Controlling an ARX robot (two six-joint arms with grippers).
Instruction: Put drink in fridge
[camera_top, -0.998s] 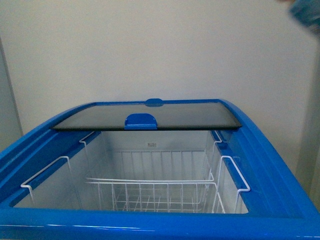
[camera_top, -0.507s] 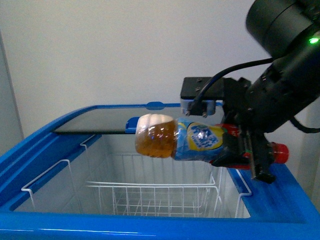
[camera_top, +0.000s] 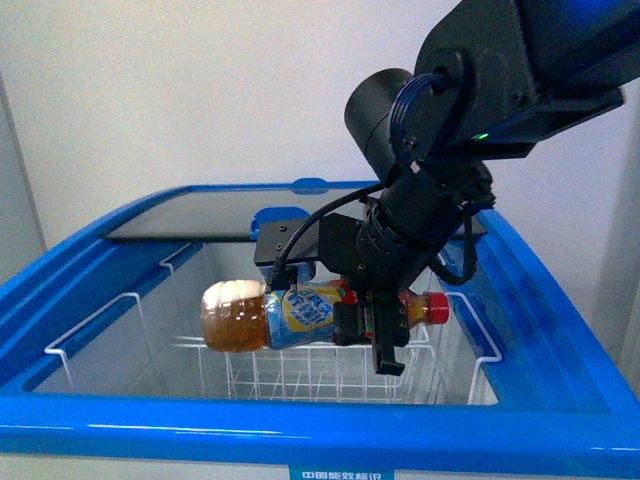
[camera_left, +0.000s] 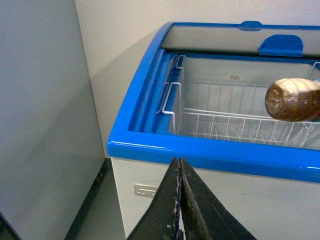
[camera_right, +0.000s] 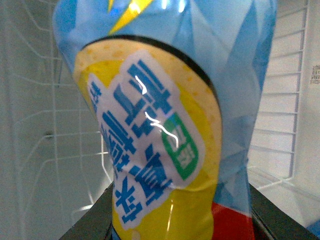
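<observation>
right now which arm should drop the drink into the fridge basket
Right. Its fingers hold the drink sideways above the wire basket inside the fridge; the left gripper is shut, outside.

right arm (camera_top: 440, 130) black, cylindrical joints, black looped cable, green indicator light; left gripper (camera_left: 179, 210) fingers black, scuffed.

drink (camera_top: 262, 317) sideways in right gripper (camera_top: 370, 325), over fridge (camera_top: 560, 330)

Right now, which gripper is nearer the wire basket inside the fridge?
Right. The right gripper holds the drink just above the wire basket; the left gripper, shut, sits outside the fridge, below its front rim.
</observation>
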